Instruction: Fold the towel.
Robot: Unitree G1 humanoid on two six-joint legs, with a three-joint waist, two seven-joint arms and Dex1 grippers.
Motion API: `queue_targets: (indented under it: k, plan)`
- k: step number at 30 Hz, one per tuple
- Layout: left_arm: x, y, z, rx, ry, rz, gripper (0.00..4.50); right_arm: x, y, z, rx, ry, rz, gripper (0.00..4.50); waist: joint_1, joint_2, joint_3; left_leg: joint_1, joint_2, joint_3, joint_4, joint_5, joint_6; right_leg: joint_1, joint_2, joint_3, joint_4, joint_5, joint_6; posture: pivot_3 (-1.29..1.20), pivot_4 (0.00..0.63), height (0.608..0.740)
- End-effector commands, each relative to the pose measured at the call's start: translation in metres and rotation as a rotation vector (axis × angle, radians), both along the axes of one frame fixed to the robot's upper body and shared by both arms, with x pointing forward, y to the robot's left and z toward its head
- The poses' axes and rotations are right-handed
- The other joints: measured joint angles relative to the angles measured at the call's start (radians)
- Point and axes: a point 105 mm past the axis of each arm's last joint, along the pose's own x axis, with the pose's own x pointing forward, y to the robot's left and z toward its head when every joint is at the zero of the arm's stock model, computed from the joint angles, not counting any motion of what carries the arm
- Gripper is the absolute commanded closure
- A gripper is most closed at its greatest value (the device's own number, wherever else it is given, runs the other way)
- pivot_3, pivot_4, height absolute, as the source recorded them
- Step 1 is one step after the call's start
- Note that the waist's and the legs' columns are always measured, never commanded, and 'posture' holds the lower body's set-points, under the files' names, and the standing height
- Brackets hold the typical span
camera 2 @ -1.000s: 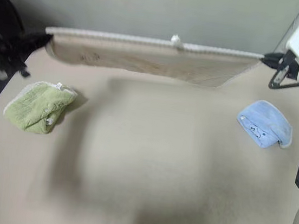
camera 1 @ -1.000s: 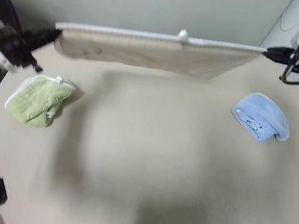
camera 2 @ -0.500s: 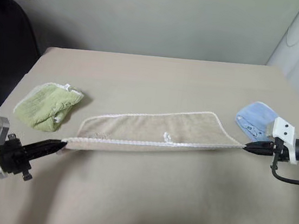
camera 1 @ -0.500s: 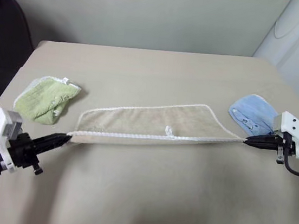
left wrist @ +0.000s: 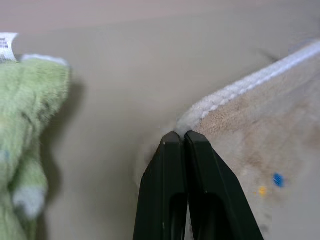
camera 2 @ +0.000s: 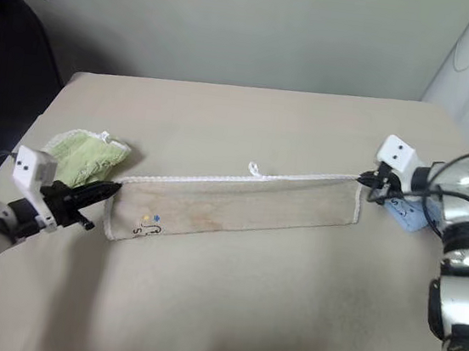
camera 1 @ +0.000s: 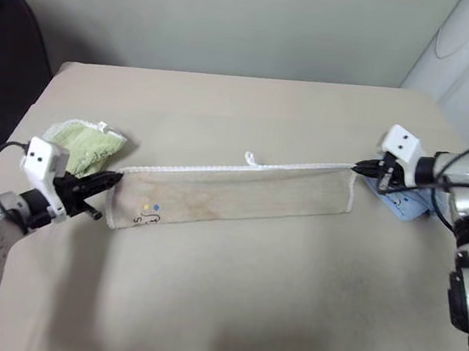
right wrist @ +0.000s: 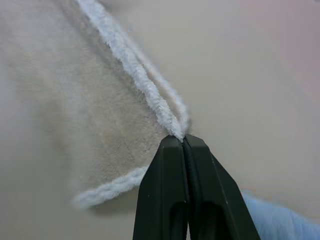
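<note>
I have the left gripper (camera 1: 112, 181) with its jaws pinched fully together on one top corner of the towel (camera 1: 232, 197), right where the white corded edging (left wrist: 240, 86) turns. In the left wrist view the cord bunches at the very tips of the black fingers (left wrist: 172, 165), and the tan terry spreads away from them with small blue and yellow dots on it. The right gripper (camera 1: 360, 167) has its jaws closed tight on the opposite top corner; in the right wrist view two runs of edging meet at the tips of its fingers (right wrist: 172, 165).

Between the two sets of jaws the towel is stretched out long and narrow, folded along its length, its top edge pulled taut and its lower part lying on the beige tabletop (camera 1: 245, 297). A small white loop (camera 1: 251, 158) sticks up from the top edge about midway between the jaws, and a dark printed mark (camera 1: 149, 216) sits near the left jaws.

A light green fluffy cloth (camera 1: 84, 144) lies just beyond the left jaws, apart from the towel. A light blue cloth (camera 1: 403, 200) lies just behind the right jaws, partly hidden by the wrist. I see no containers on the tabletop.
</note>
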Motion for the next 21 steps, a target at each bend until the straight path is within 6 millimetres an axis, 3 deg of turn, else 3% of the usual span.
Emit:
queue_targets:
  k: [1,9,10,14,21]
  plan:
    - [0.012,0.002,-0.006,0.071,-0.003,0.002,4.46,0.012,-0.005,0.003,-0.037,-0.040,-0.080,4.50,0.001,0.000,0.000,-0.001,0.000,0.000,0.000,0.000,0.000,-0.001,0.000,0.000,-0.001,0.000,0.000,0.00,0.150,0.740]
    - [0.020,-0.003,-0.022,0.098,0.039,-0.032,4.46,0.023,0.001,-0.011,-0.066,-0.050,-0.146,4.50,0.001,0.000,0.000,-0.005,0.000,-0.001,-0.001,0.000,-0.001,-0.005,0.000,0.000,-0.001,0.000,0.000,0.00,0.150,0.740]
    - [0.020,-0.003,-0.024,0.098,0.046,-0.032,4.24,0.024,0.000,-0.012,-0.071,-0.056,-0.154,4.50,0.001,0.000,0.000,-0.005,0.000,-0.001,-0.001,0.000,-0.001,-0.005,0.000,0.000,-0.001,0.000,0.000,0.00,0.150,0.740]
    - [0.020,-0.003,-0.027,0.094,0.056,-0.032,3.09,0.022,-0.003,-0.017,-0.073,-0.042,-0.159,3.53,0.001,0.000,0.000,-0.005,0.000,-0.001,0.000,0.001,-0.001,-0.005,0.000,0.000,-0.001,0.000,0.000,0.00,0.150,0.740]
    - [0.021,0.006,-0.022,0.061,0.029,0.036,0.54,0.026,-0.007,-0.007,-0.046,-0.122,-0.192,1.01,0.001,0.000,0.000,-0.005,0.000,-0.001,-0.001,0.001,-0.001,-0.005,0.000,0.000,0.000,0.000,0.000,0.00,0.150,0.740]
